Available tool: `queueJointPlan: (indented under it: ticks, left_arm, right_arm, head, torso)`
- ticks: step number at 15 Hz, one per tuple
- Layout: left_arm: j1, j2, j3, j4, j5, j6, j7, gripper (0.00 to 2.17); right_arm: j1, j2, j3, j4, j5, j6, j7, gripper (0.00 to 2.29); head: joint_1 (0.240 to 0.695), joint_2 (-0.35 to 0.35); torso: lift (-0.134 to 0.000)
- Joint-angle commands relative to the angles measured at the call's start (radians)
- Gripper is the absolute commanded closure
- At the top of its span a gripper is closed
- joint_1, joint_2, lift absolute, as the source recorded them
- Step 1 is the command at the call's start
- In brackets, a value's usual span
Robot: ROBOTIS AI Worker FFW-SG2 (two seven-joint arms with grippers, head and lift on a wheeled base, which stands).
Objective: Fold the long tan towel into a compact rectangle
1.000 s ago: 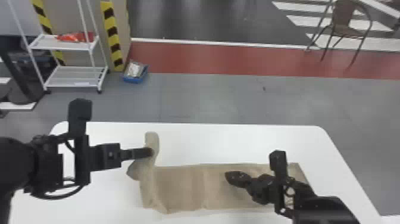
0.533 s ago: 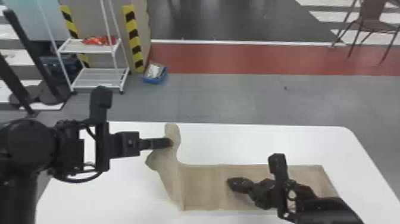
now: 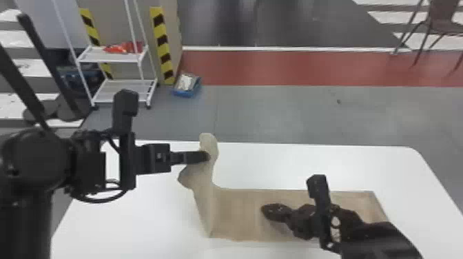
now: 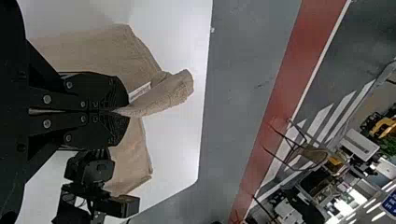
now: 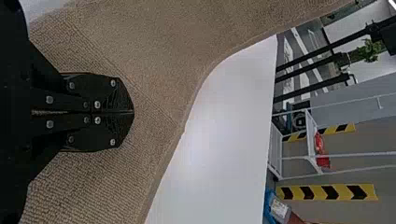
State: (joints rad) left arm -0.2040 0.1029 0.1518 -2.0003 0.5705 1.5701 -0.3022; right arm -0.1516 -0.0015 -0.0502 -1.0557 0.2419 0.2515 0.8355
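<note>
Towel fold, head view w/ both wrist views. The tan towel (image 3: 241,215) lies on the white tabletop (image 3: 137,225), its R part flat & its L part lifted into an upright flap. L gripper (image 3: 207,157), at the flap's upper part: jaws closed on the cloth, pinching it; the flap's tip stands above them, & a loose corner juts out to the L below. In the L wrist view, cloth runs out from betw. the tips of the L gripper (image 4: 127,112), w/ the tabletop & the rest of the towel beyond.

R gripper (image 3: 263,208), over the flat part, approx. mid-length: jaws pressed together, no gap at the tips. Whether they touch the cloth, can't tell. In the R wrist view, towel weave spreads around the R gripper (image 5: 132,112), & one long edge curves up twd. the raised end.

Background, beyond the tabletop: white rack (image 3: 110,59) w/ 2 shelves, a red item (image 3: 124,48) on the upper; blue bin (image 3: 186,93) on the floor, just R of the rack; brown chair (image 3: 444,27) at far R; yellow-&-black strip (image 3: 162,44) betw. rack & bin, upright.
</note>
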Motion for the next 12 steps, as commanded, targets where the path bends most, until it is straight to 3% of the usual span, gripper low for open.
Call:
queueJointPlan:
  ticks: [1, 8, 12]
  left_arm:
    - [0.005, 0.0, 0.002, -0.018, 0.003, 0.001, 0.0, 1.39]
    - [0.011, -0.002, -0.005, -0.029, 0.011, 0.001, 0.003, 1.39]
    - [0.012, 0.001, 0.002, -0.054, 0.019, 0.001, 0.014, 1.45]
  right_arm:
    - [-0.017, 0.002, 0.023, 0.014, -0.003, -0.004, -0.019, 1.54]
    - [-0.074, 0.002, 0.07, 0.072, -0.026, -0.004, -0.026, 1.54]
    - [-0.062, 0.002, 0.101, 0.079, 0.0, -0.04, -0.067, 1.54]
  head:
    - [0.695, 0.012]
    - [0.695, 0.027]
    - [0.695, 0.037]
  torso:
    - [0.0]
    - [0.0]
    - [0.0]
